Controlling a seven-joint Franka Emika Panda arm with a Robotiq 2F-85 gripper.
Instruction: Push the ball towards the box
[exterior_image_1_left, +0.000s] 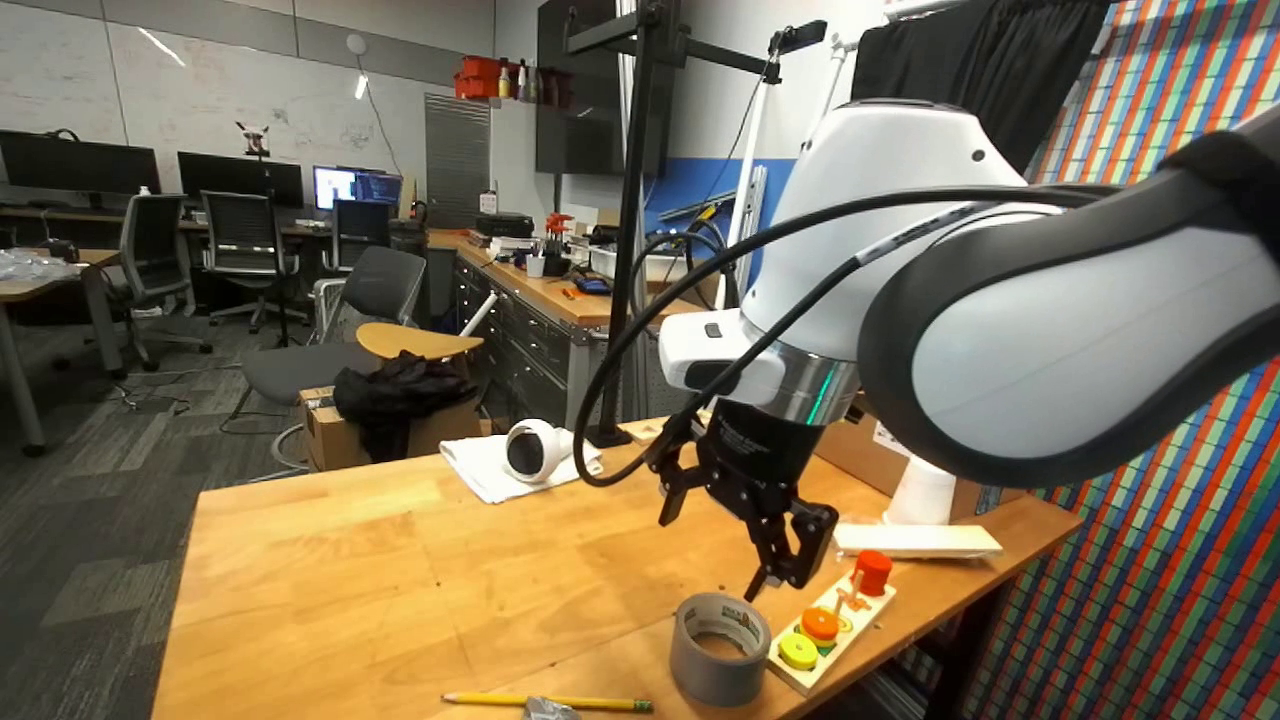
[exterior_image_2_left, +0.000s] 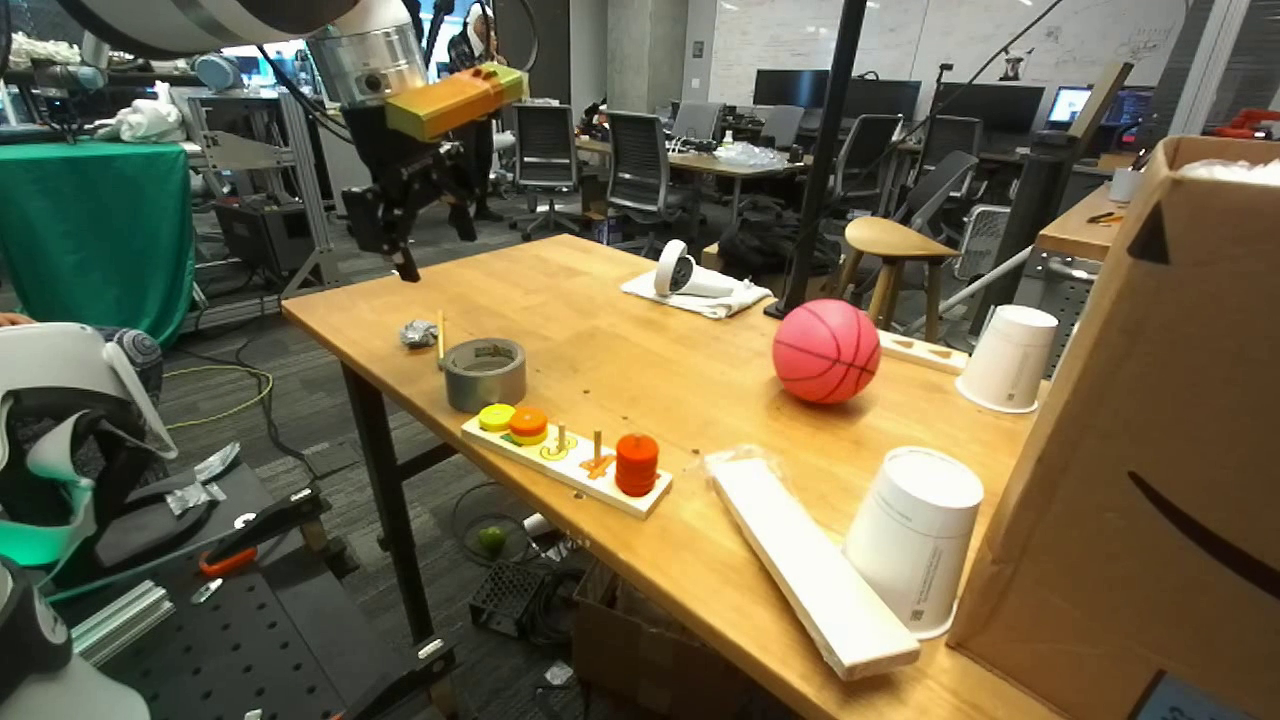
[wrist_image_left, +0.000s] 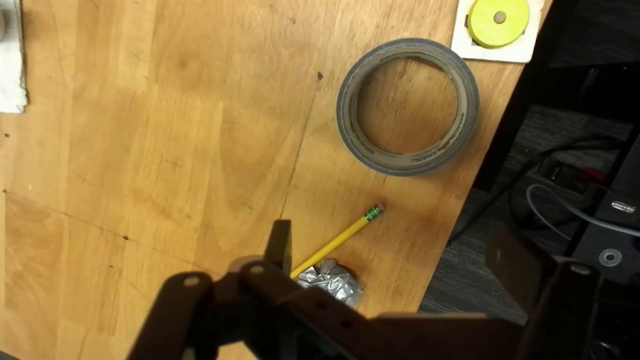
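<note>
The pinkish-red ball (exterior_image_2_left: 826, 352) with dark seam lines rests on the wooden table in an exterior view. It does not show in the wrist view or in the exterior view where the arm blocks part of the table. The large brown cardboard box (exterior_image_2_left: 1140, 470) stands at the table's end, with two white cups between it and the ball. Part of the box (exterior_image_1_left: 850, 447) also shows behind the arm. My gripper (exterior_image_2_left: 438, 250) is above the table's opposite end, well away from the ball. It is open and empty, its fingers wide apart (wrist_image_left: 392, 250); it also shows here (exterior_image_1_left: 712, 552).
A grey tape roll (exterior_image_2_left: 485, 375) and a peg toy (exterior_image_2_left: 570, 462) lie along the table edge. A pencil (wrist_image_left: 335, 242) and crumpled foil (wrist_image_left: 335, 282) lie below the gripper. A white wrapped board (exterior_image_2_left: 810, 560), cups (exterior_image_2_left: 915, 540) (exterior_image_2_left: 1008, 358) and a white device (exterior_image_2_left: 690, 275) on cloth stand around the ball.
</note>
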